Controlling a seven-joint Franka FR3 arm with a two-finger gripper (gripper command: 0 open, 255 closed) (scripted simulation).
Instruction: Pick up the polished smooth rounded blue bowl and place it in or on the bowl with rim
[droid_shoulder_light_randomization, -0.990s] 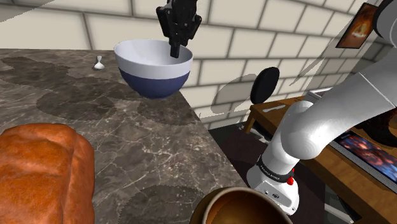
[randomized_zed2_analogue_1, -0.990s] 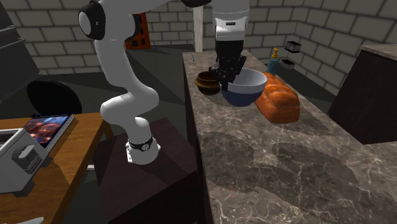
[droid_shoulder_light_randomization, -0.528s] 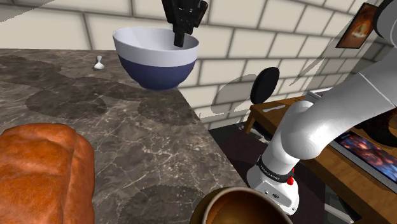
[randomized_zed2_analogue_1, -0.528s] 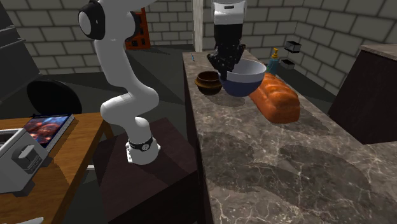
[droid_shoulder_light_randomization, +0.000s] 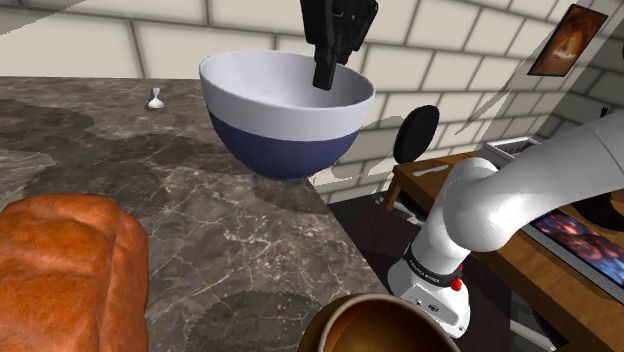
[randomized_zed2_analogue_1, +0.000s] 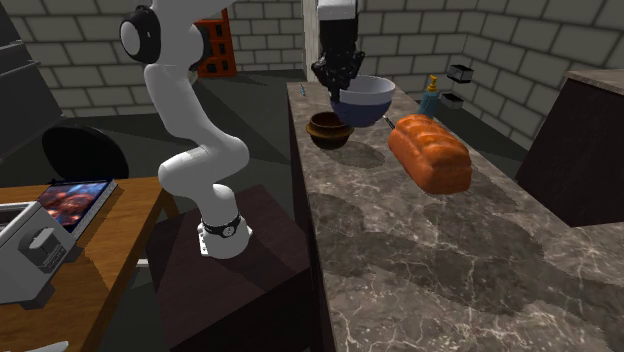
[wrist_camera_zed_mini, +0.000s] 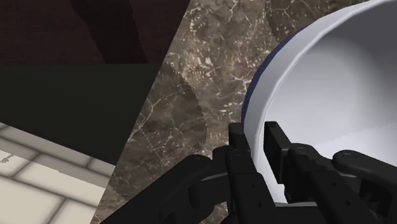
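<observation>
My black two-finger pincer (droid_shoulder_light_randomization: 325, 72) is clamped on the rim of the glossy rounded bowl, blue outside and white inside (droid_shoulder_light_randomization: 285, 125). One finger (wrist_camera_zed_mini: 238, 147) presses its outer wall and the other sits in its hollow, so the bowl hangs from me clear of the dark veined marble counter (droid_shoulder_light_randomization: 200, 230). In the shoulder view the bowl floats over the counter's right edge with its shadow on the stone below. The brown wooden-looking bowl with a rim (droid_shoulder_light_randomization: 385, 325) sits near, at the bottom edge, well apart from my load. The second exterior view puts the two closer: there the blue bowl (randomized_zed2_analogue_1: 365, 98) hangs just above and to the right of the brown bowl (randomized_zed2_analogue_1: 328, 130), with my pincer (randomized_zed2_analogue_1: 337, 85) at its left rim. That view also shows a blue bottle (randomized_zed2_analogue_1: 431, 97) far back. The wrist view gives the grip itself (wrist_camera_zed_mini: 257, 137), the white rim (wrist_camera_zed_mini: 280, 76) pinched between my fingers, and the counter's edge falling to dark floor beside it. A big golden-brown loaf of bread (droid_shoulder_light_randomization: 65, 270) takes the counter's near left in the shoulder view, and a small white object (droid_shoulder_light_randomization: 155, 98) stands far back. Bare marble lies open between the loaf and the brown bowl. Past the right edge are my stand (randomized_zed2_analogue_1: 250, 250) and a wooden table (droid_shoulder_light_randomization: 560, 290).
</observation>
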